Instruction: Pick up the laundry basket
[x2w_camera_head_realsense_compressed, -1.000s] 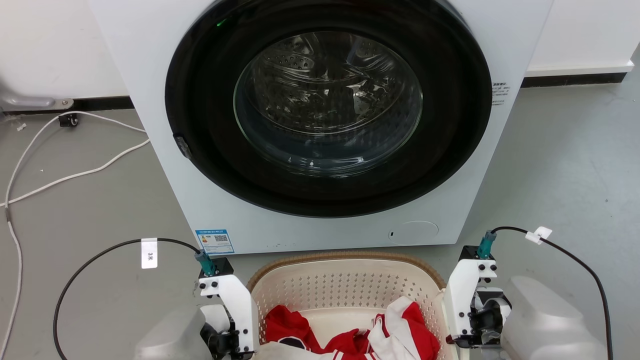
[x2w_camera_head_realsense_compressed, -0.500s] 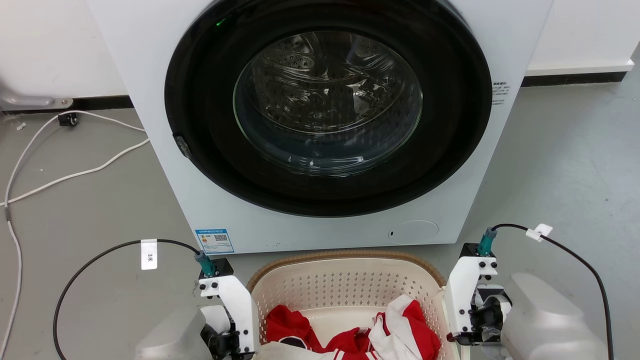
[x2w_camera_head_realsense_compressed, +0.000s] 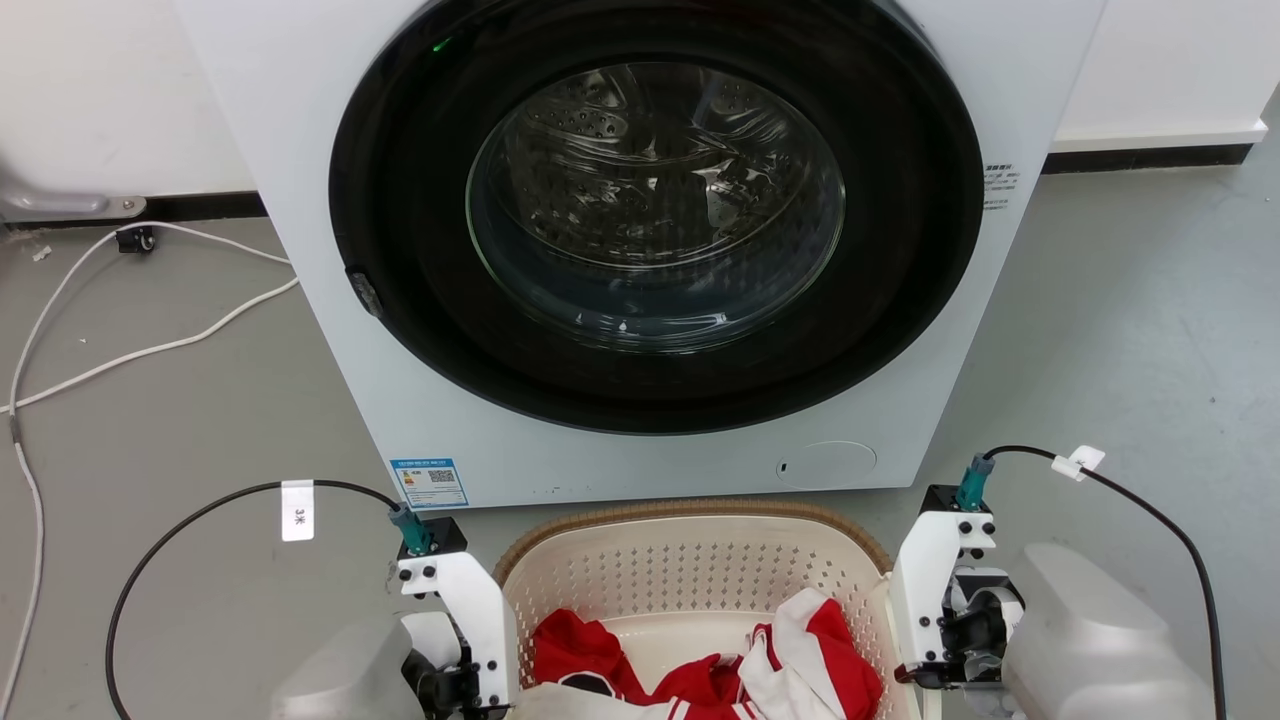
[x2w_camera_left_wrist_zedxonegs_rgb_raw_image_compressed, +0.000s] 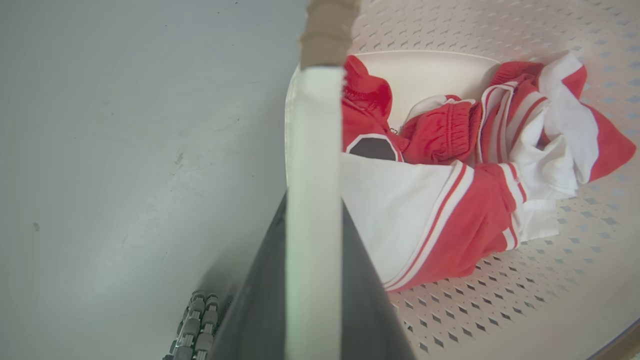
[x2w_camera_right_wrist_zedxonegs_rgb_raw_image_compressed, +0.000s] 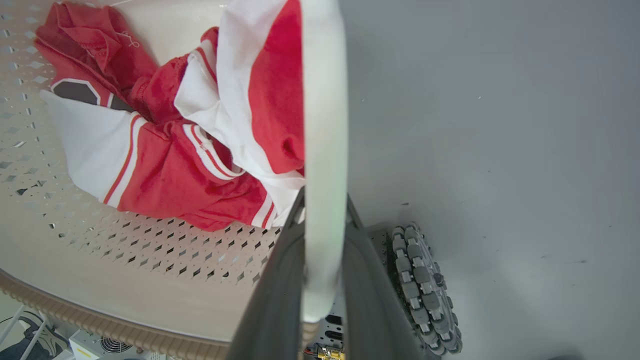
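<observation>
The laundry basket is cream with perforated walls and a brown woven-look rim, and sits low in the head view just in front of the washing machine. It holds red and white clothes. My left gripper is shut on the basket's white left handle, with a dark finger on each side of it. My right gripper is shut in the same way on the white right handle. In the head view both wrists flank the basket, and the fingertips are in view near the bottom edge.
A white front-loading washing machine with its dark round door closed stands directly behind the basket. White cables lie on the grey floor at the left. A black cable loops from each wrist. The robot's wheel shows under the right handle.
The basket and the right wrist have barely moved in the head view. The left wrist has barely moved. Both grippers stay closed on the handles.
</observation>
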